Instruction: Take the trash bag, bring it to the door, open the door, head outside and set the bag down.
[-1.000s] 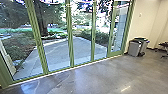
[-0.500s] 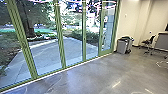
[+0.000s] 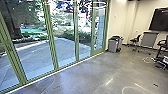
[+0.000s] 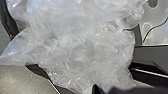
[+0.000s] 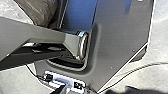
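Jaws of the left gripper [image 4: 102,90] are at the trash bag [image 4: 82,45], but I cannot tell if they are spread or pressed together. For the right gripper [image 5: 82,91] I also cannot tell this. The trash bag is clear, whitish and much wrinkled, and it lies large before the left wrist camera. What carries its weight, I cannot say.

In the head view, the smooth grey floor [image 3: 82,75] extends along a row of green-framed glass panels [image 3: 52,37]. Behind the glass one sees a paved area [image 3: 62,47], with a tree trunk [image 3: 15,30] and bushes [image 3: 82,36] near it. Just beside the far end of the panels, close to the pale wall [image 3: 117,22], stands a grey bin [image 3: 113,46]. More to the right are a dark swivel chair [image 3: 135,41] and a grey cabinet-like piece [image 3: 149,40]. A big black screen [image 3: 160,19] is on the wall. At the right wrist, a thin cable [image 5: 120,77] curves over the pale floor.
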`<state>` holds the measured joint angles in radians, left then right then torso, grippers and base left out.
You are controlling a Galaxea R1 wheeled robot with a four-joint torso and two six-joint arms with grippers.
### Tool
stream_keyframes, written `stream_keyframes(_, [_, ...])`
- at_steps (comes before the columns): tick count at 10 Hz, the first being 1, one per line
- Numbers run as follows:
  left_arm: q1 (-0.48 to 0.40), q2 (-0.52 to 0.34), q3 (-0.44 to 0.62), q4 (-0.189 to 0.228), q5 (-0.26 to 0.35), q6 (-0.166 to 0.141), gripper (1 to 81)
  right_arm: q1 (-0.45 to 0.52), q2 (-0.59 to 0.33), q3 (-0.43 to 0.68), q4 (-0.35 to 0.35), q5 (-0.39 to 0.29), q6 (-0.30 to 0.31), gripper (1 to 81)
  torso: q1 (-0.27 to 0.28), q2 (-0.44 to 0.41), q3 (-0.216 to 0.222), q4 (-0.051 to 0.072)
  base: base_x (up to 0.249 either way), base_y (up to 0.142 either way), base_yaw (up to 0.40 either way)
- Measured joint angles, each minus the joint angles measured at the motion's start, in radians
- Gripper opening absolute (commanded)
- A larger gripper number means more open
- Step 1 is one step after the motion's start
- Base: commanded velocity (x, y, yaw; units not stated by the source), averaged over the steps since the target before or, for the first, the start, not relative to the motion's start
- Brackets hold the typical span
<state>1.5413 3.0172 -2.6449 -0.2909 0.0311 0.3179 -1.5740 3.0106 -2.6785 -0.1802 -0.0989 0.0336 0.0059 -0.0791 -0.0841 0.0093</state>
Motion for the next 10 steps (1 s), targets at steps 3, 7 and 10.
stream_keyframes(3, [0.000,0.000,0.000,0.000,0.000,0.000,1.0,0.000,0.000,0.000,0.000,0.000,0.000,81.1,0.000,0.000,0.000,0.000,0.000,0.000,-0.203])
stream_keyframes(7, [0.000,0.003,0.000,0.000,0.000,0.000,1.0,0.000,0.006,-0.001,0.000,0.001,0.000,81.1,0.000,0.000,0.000,0.000,0.000,0.000,-0.179])
stream_keyframes(10, [0.000,0.003,-0.001,0.000,0.001,0.000,1.0,-0.002,0.011,-0.001,0.000,0.000,0.000,81.1,0.000,0.000,0.000,0.000,0.000,0.000,-0.035])
